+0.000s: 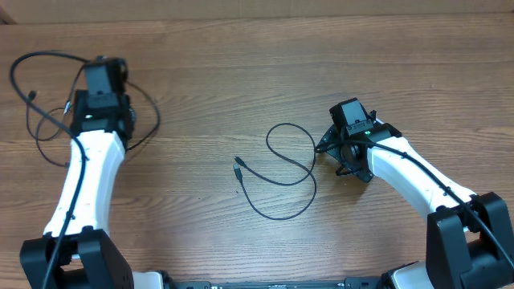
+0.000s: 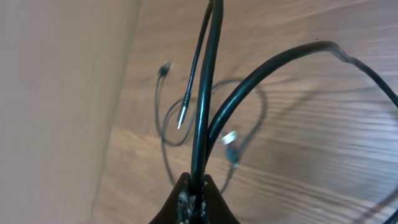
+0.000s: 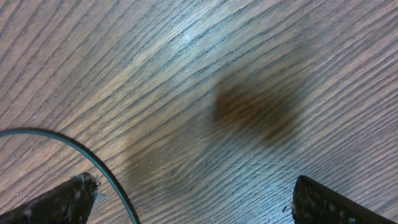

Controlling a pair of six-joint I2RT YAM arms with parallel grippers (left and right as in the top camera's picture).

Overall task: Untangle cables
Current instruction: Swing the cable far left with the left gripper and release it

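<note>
Wood-grain tbl [image 1: 241,80]; soft light

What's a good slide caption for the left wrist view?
Left gripper shut on black cables, their plug ends hanging over the wooden table.

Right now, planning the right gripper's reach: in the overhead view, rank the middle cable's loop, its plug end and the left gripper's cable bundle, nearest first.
From the right gripper:
1. loop, close beside it, on its left.
2. plug end, table centre.
3. cable bundle, far left, pinched in the left gripper.
</note>
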